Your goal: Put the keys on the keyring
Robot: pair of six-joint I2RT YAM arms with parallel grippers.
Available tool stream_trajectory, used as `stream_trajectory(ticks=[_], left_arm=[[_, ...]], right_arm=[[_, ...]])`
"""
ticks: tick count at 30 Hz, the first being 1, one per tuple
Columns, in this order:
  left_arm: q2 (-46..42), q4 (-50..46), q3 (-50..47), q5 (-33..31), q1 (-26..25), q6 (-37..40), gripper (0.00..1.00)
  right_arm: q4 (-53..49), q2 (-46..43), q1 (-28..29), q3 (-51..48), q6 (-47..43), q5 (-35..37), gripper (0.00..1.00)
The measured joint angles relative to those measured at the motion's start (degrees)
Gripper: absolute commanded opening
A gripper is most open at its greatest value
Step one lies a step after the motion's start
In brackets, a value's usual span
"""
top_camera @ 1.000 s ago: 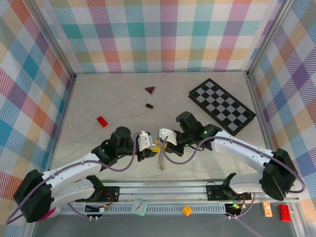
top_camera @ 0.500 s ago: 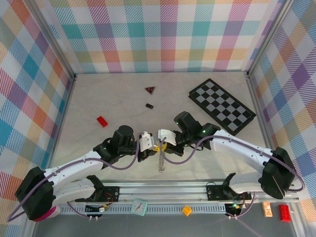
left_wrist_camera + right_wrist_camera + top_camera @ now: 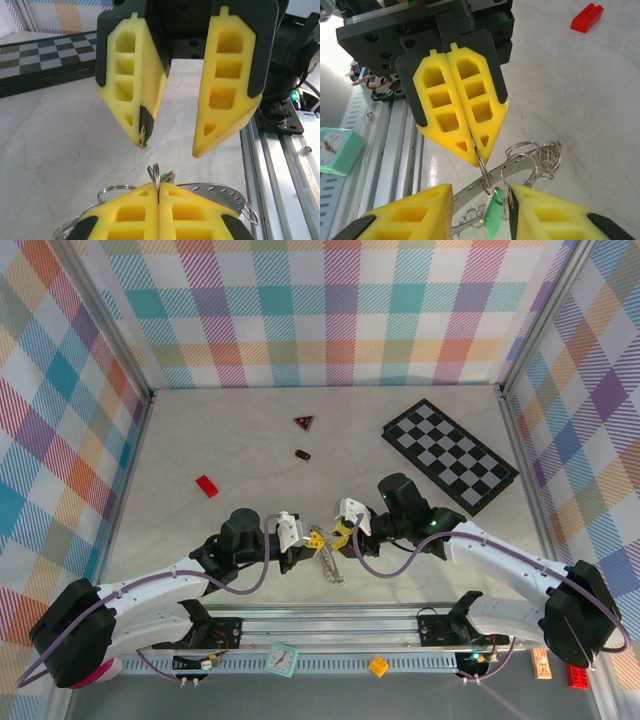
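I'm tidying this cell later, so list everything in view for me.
chequered board: one, black-and-white, table's far right.
triangle: one, dark red, far middle.
oval piece: one, black, near the triangle.
brick: one, red, table's left.
second brick: one, red, near right corner.
clock: one, teal, near rail.
keyring: one, silvery, pinched at table's near middle.
keys: count unclear, silvery, hanging from keyring.
tag: one, green, by the keyring.
left end effector: one, yellow fingers, shut on keyring.
right end effector: one, yellow fingers, open, facing the left.

Your thin silver keyring [image 3: 483, 168] stands upright, pinched in the left gripper [image 3: 476, 154]. The small silvery keys [image 3: 331, 566] trail from it in a bunch.
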Motion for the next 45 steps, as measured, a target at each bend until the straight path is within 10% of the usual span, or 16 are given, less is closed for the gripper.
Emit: stream_trajectory(ticks=[18, 25, 45], left_arm=[[0.04, 2.64, -0.22, 1.44, 0.00, -1.46, 0.00], [-0.48, 0.68, 0.00, -0.33, -0.02, -1.03, 0.26], [-1.03, -19.54, 9.25, -2.10, -0.04, 7.04, 0.12]], right_arm=[[2.56, 3.04, 0.00, -0.09, 0.24, -1.53, 0.00], [-0.26, 3.04, 0.00, 1.29, -0.66, -2.27, 0.00], [-17.31, 8.70, 5.09, 13.88, -9.14, 7.52, 0.00]])
